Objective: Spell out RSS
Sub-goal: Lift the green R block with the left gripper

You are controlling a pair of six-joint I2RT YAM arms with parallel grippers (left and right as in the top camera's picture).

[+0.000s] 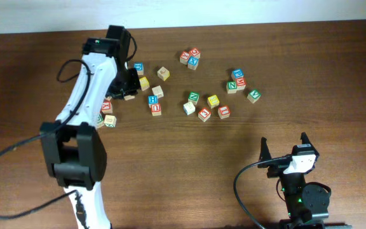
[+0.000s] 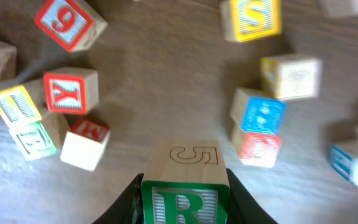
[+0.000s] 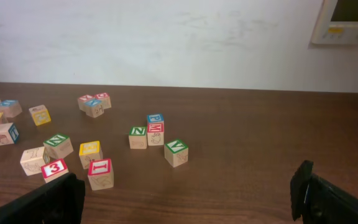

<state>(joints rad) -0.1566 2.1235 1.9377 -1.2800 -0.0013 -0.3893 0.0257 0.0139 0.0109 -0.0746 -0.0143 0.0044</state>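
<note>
So the left arm (image 1: 84,89) comes up from its base at about 7 o'clock on the worktop (image 1: 189,172) and stretches toward 11 o'clock. Its wrist folds over so the left claw (image 1: 129,89) points down into the left end of the cube scatter. From the wrist cam the claw sits narrow, one dark finger pressed on each side of the green R cube (image 2: 185,202). The R faces the camera and a carved 5 shows on top.

A yellow S cube (image 2: 252,18) sits at roughly 1 o'clock from the R cube, well apart from it. A red 9 cube (image 2: 67,23) is out at 11 o'clock, and a blue cube (image 2: 263,115) touches a red cube (image 2: 257,148) at 2 o'clock. From overhead there's another yellow-topped cube (image 1: 213,100) in the middle bunch, but the letter is too small to read.

The right arm (image 1: 300,191) is parked at 5 o'clock with the right claw (image 1: 284,145) spread wide, holding nothing and aimed toward 12.

The worktop is dark brown woodgrain. Behind it is a plain white wall with a beige wall unit (image 3: 347,18) at 1 o'clock in the right wrist view. Black cables (image 1: 243,181) loop near both bases.
</note>
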